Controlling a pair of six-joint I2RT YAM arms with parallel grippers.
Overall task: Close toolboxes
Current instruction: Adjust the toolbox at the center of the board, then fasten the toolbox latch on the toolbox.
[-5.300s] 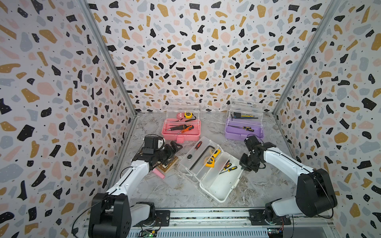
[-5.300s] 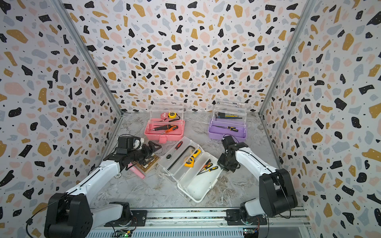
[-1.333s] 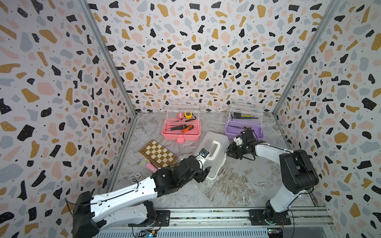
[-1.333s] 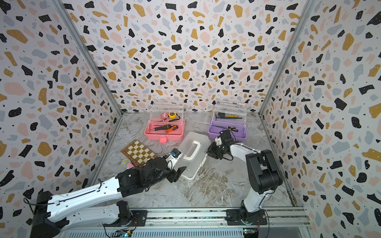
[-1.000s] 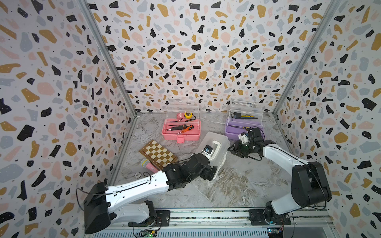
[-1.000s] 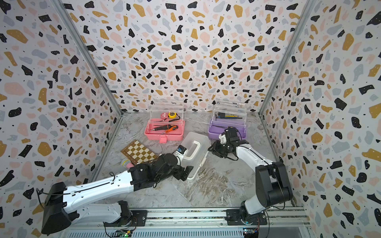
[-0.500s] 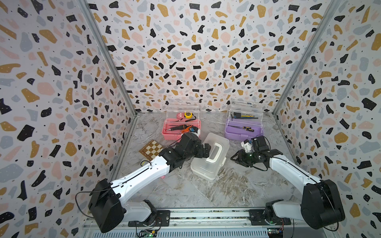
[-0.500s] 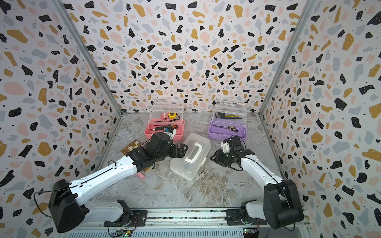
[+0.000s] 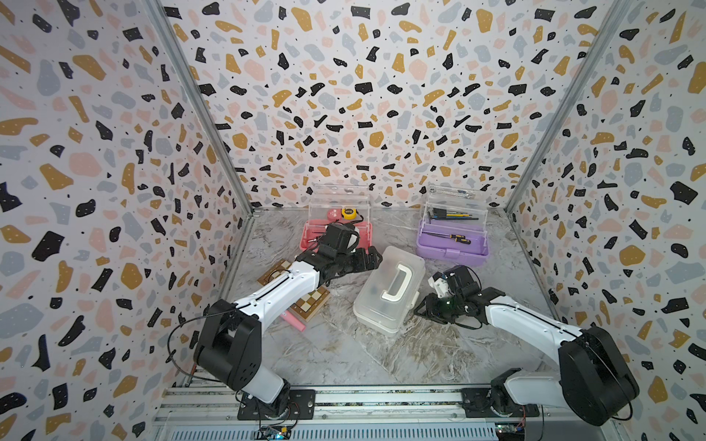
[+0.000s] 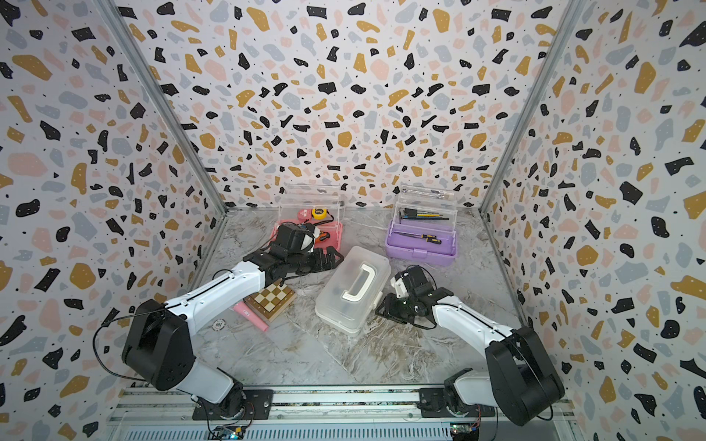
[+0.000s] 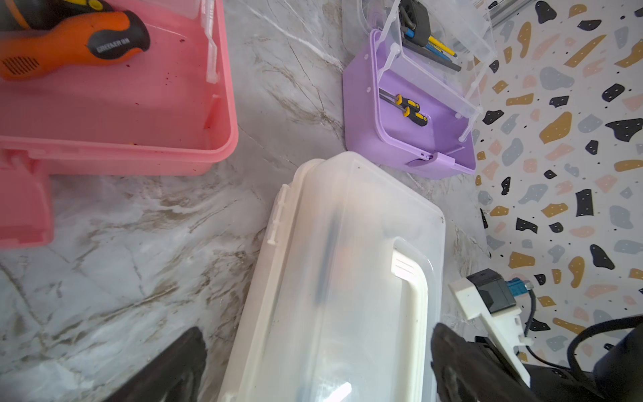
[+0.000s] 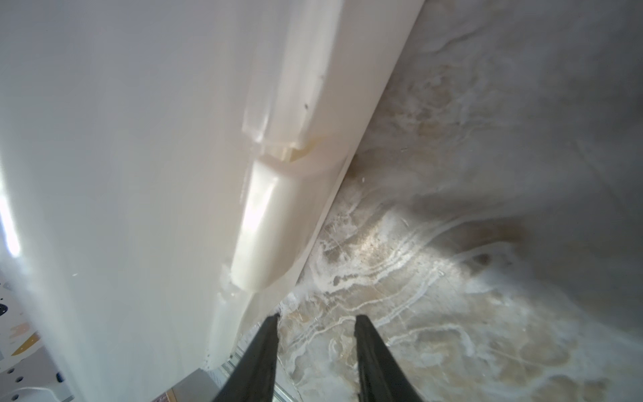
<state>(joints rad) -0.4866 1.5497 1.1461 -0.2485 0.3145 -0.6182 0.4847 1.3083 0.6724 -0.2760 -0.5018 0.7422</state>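
lab test cell, terrazzo-print walls (image 9: 363,95)

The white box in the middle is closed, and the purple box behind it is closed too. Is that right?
Not quite. The white box is closed, but the purple box is open. Its clear lid stands up at the back, and screwdrivers show inside. Both top views show this.
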